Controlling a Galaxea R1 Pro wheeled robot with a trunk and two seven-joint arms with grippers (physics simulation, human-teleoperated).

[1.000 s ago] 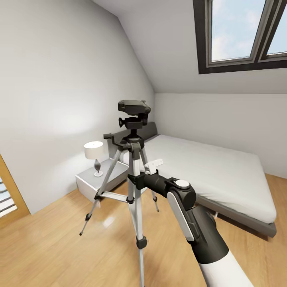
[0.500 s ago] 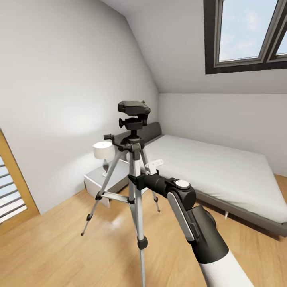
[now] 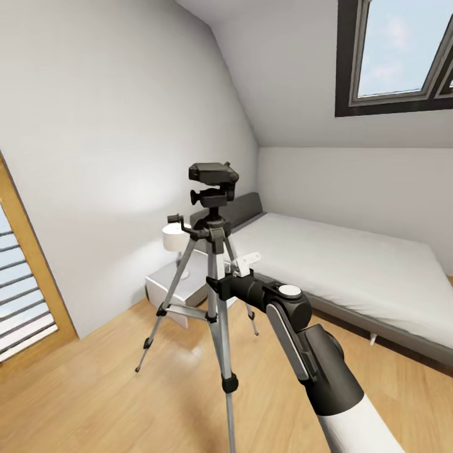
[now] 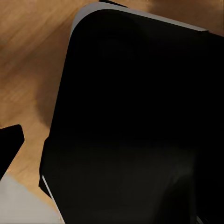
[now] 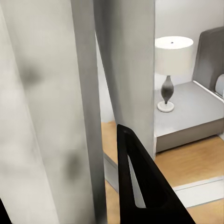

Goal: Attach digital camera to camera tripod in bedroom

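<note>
**Right gripper on the tripod leg**

I see my right gripper (image 3: 221,286) pinching the near leg of the tall silver-legged camera tripod (image 3: 212,251), standing on the light wood plank floor (image 3: 94,402) left of the low grey bed (image 3: 352,270). My left gripper: cannot tell.

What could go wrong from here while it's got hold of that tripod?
The right gripper grips the camera tripod on one thin leg, well below its black head, so it may swing or tip. The spread feet could catch the bed or the nightstand close behind.
</note>
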